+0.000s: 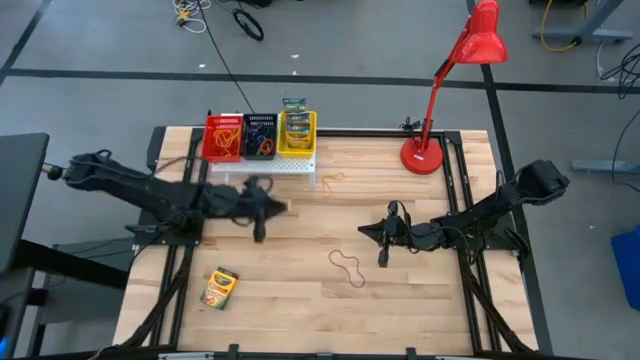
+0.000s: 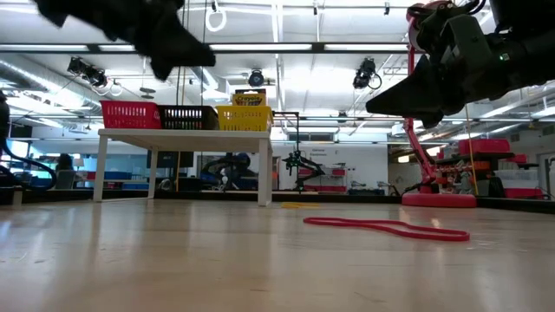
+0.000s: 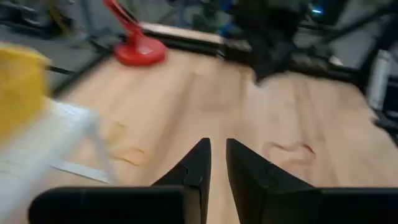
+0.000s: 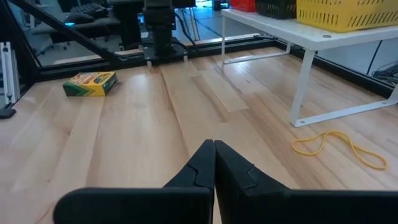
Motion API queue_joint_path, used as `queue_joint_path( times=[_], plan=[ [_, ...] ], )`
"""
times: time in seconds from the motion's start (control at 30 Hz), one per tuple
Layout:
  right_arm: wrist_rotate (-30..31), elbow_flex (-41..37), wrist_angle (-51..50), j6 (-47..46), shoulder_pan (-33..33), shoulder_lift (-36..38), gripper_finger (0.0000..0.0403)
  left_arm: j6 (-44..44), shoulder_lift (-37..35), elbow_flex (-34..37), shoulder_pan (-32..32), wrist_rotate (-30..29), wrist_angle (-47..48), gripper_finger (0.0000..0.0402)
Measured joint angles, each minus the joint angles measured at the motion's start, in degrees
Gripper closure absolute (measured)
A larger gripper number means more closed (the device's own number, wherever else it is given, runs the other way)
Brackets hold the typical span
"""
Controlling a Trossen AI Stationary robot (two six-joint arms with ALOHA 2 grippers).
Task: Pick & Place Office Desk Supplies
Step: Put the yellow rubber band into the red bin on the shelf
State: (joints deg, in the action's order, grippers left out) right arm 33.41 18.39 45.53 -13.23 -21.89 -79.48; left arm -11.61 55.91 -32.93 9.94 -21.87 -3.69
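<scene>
Left claw (image 1: 272,208) hung near the white stand (image 1: 262,164), fingers nearly pressed together; whether it pinched anything, I couldn't tell. Red rubber band (image 1: 348,268) lay mid-desk: approach low, straddle one strand.

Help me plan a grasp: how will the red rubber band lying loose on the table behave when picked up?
The red rubber band lies in a wavy, pinched loop, so it is probably floppy and will droop. It looks thin and flat against the table, so probably light and hard to get under. It seems unlikely to roll.
</scene>
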Motion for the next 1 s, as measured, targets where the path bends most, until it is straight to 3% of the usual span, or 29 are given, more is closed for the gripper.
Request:
queue_joint_path(
  times=[0.1,0.27,0.37,0.5,0.7,1.0],
  plan=[
    [0.01,0.12,0.08,-1.08,0.05,0.00,0.0398,-0.92,4.52,6.17,3.13,-0.19,-12.47,0.0347],
    [0.03,1.78,-3.39,-4.76,2.17,-0.15,0.0398,3.86,16.22,18.00,6.81,-2.35,-45.49,0.0364],
    [0.08,3.77,-8.65,-9.31,4.21,-0.47,0.0398,4.53,23.35,21.22,7.32,-2.51,-57.42,0.0382],
    [-0.12,8.04,-17.64,-13.99,8.29,-0.83,0.0385,5.96,31.00,20.57,7.32,-3.11,-63.77,0.0396],
    [-2.97,14.87,-35.03,-15.89,16.86,-0.83,0.0321,9.55,38.21,16.39,7.36,-0.73,-66.09,0.0396],
    [-15.42,15.65,-34.82,-4.60,34.33,-2.84,0.0250,12.28,40.58,14.66,10.35,1.36,-68.93,0.0396]
  ],
)
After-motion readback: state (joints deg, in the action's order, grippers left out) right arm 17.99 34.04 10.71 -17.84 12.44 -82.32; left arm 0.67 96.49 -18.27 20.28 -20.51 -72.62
